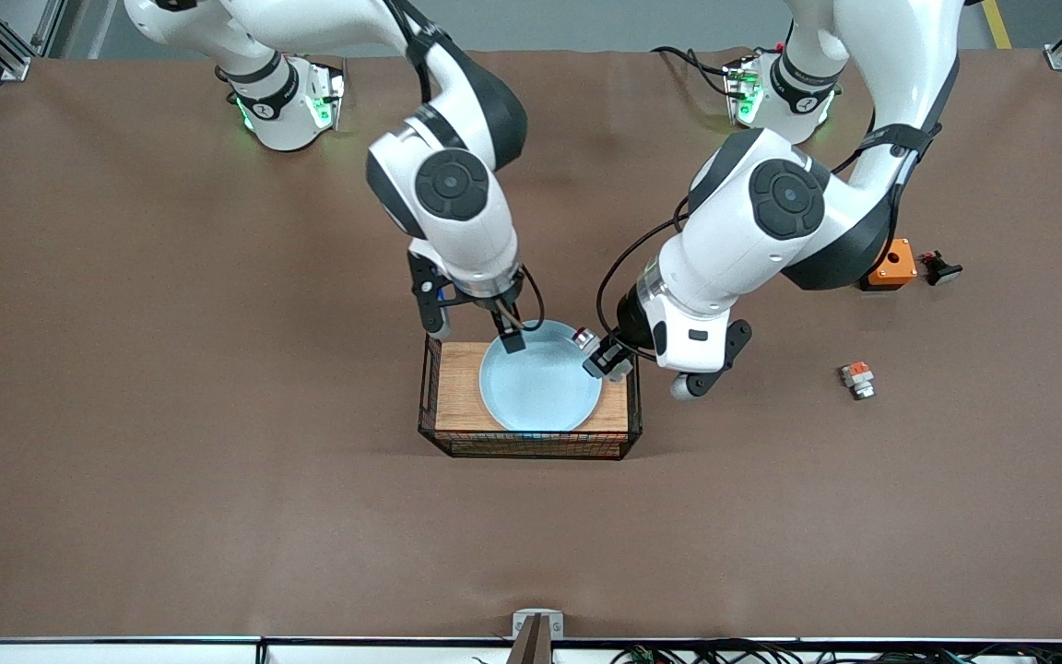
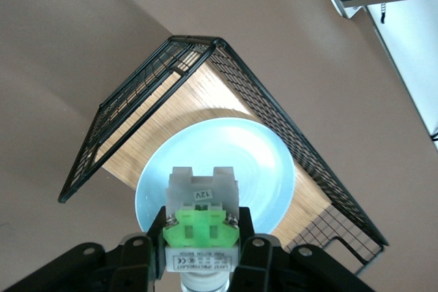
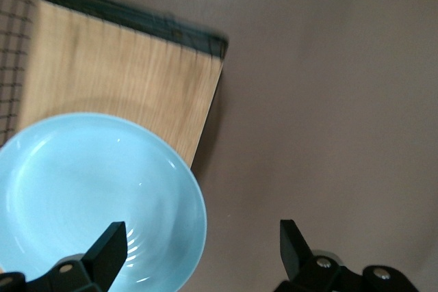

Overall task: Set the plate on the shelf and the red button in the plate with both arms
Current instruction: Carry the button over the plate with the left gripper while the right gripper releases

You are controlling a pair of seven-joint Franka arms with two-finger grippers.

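The pale blue plate (image 1: pixel 540 392) lies in a wire basket (image 1: pixel 531 447) with a wooden floor; it also shows in the left wrist view (image 2: pixel 253 162) and the right wrist view (image 3: pixel 89 189). My right gripper (image 1: pixel 477 332) is open and empty over the plate's edge toward the robots' bases; in its wrist view (image 3: pixel 200 245) the rim lies between the fingers, touching neither. My left gripper (image 1: pixel 608 362) is shut on the red button (image 1: pixel 584 338) and holds it over the plate's edge at the left arm's end. Its green block (image 2: pixel 200 227) shows between the fingers; the cap is hidden there.
The basket's wire walls (image 2: pixel 123 111) stand around the plate. Toward the left arm's end of the table lie a white part with an orange-red top (image 1: pixel 857 378), an orange box (image 1: pixel 891 266) and a black button (image 1: pixel 940 268).
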